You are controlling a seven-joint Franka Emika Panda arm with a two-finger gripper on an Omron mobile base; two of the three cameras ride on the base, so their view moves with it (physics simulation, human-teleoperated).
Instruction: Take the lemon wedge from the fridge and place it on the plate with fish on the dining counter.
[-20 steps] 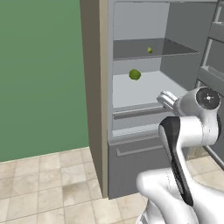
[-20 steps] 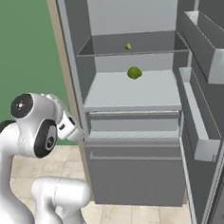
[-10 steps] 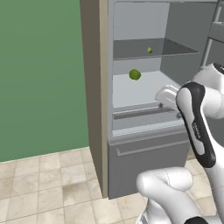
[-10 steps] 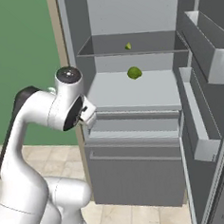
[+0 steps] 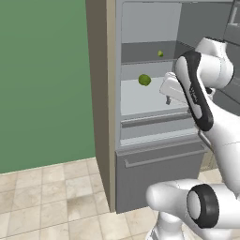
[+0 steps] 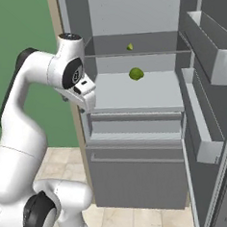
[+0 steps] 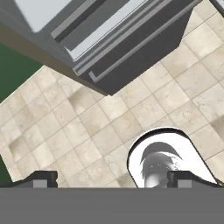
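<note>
The fridge (image 6: 134, 171) stands open with pale shelves inside. The tiny yellow-green lemon wedge (image 5: 160, 54) (image 6: 130, 47) lies toward the front of the upper shelf. My gripper (image 5: 168, 98) (image 6: 84, 107) hangs just outside the front edge of the lower shelf, left of and below the wedge, pointing down. In the hand view the gripper (image 7: 111, 180) is open and holds nothing, with the tiled floor and the fridge's drawer front (image 7: 131, 48) below it. The plate with fish and the dining counter are out of view.
A round green fruit (image 5: 144, 80) (image 6: 136, 74) sits on the lower shelf. The open fridge door (image 6: 202, 113) with its bins stands to the right. A green wall (image 5: 42, 84) is left of the fridge, and tiled floor (image 5: 51, 201) lies in front.
The arm has swung up and toward the fridge, its elbow rising. The hand has lifted a little to the lower shelf's front edge. The jaws stay open.
</note>
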